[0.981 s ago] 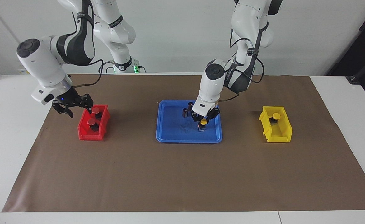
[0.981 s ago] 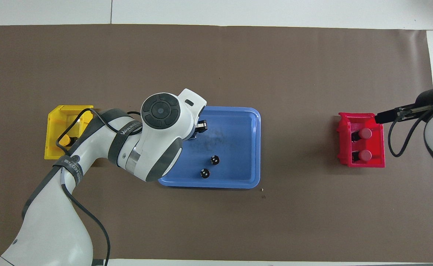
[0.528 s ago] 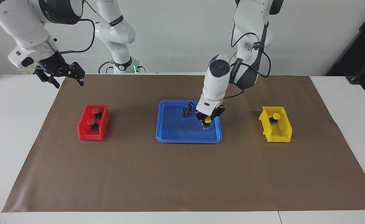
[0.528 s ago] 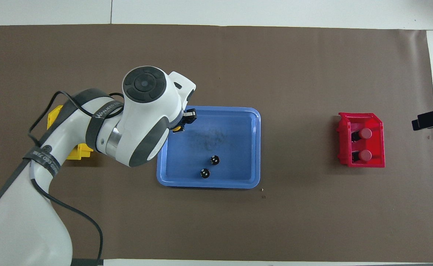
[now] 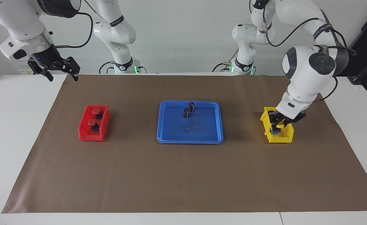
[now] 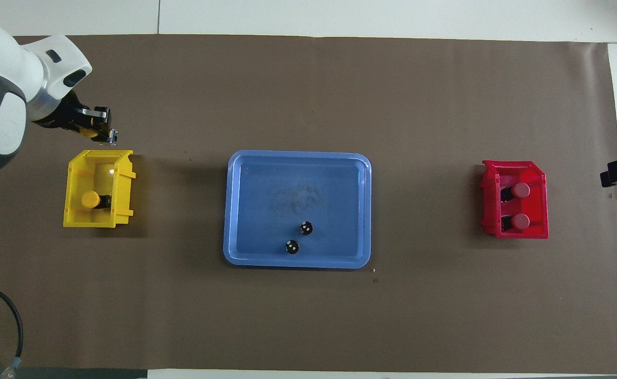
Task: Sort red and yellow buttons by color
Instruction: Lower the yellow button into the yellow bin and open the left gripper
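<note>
No brand or label can be read on any bin, tray or button. The yellow bin (image 5: 277,125) sits toward the left arm's end of the brown mat (image 5: 183,175) and holds one yellow button (image 6: 90,199) resting on its floor. The left gripper (image 5: 278,125) hangs just past that bin's end farther from the robots, clamped on a second yellow button (image 5: 279,125), which is held well above the rim. The blue tray (image 5: 170,137) in the middle of the mat holds only two dark cylinders (image 5: 189,110), standing close together in the part nearer the robots. The red bin (image 5: 84,132), toward the right arm's end of the mat, holds both red buttons (image 5: 94,116), one nearer the robots than the other, caps up. The right gripper (image 5: 60,70) waits raised by the mat's edge beyond the red bin, its fingers spread and holding nothing.
</note>
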{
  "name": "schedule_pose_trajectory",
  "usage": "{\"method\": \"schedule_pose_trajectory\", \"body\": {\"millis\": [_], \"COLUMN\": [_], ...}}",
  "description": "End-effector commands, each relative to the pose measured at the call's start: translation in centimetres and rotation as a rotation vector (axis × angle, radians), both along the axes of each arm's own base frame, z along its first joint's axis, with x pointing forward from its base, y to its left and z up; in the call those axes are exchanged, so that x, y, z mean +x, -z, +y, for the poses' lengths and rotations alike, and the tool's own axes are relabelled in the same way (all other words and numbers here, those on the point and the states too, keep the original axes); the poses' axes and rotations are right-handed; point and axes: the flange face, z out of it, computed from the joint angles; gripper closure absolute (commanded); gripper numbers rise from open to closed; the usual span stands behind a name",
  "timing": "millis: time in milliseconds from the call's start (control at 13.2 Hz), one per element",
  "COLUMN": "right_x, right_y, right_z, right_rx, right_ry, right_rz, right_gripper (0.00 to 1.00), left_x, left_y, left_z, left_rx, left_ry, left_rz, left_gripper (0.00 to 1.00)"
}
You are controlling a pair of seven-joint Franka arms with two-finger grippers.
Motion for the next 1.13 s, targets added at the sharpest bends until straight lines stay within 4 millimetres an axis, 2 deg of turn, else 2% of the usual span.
{"method": "schedule_pose_trajectory", "body": {"millis": [0, 151, 377, 755, 1057], "right_x": [-0.1, -0.1, 0.0, 0.0, -0.1], "right_y": [0.0, 0.0, -0.1, 0.0, -0.1], "right_z": [-0.1, -0.1, -0.1, -0.1, -0.1], "right_rx": [-0.002, -0.001, -0.002, -0.001, -0.001], "right_ry": [0.021, 0.031, 0.030, 0.030, 0.030], "right_rz": [0.001, 0.001, -0.001, 0.001, 0.001], "right_gripper": [0.00, 0.00, 0.00, 0.00, 0.00], "left_x": [0.7, 0.3, -0.7, -3.6, -4.5], "left_y": [1.0, 2.4, 3.3, 6.4, 8.2], "left_z": [3.9, 6.0, 5.6, 5.5, 5.8], "left_rx": [0.020, 0.016, 0.003, -0.010, -0.018], "left_ry": [0.114, 0.145, 0.134, 0.120, 0.078], "left_rz": [0.017, 0.029, 0.029, 0.026, 0.016], "left_gripper": [0.99, 0.99, 0.99, 0.99, 0.99]}}
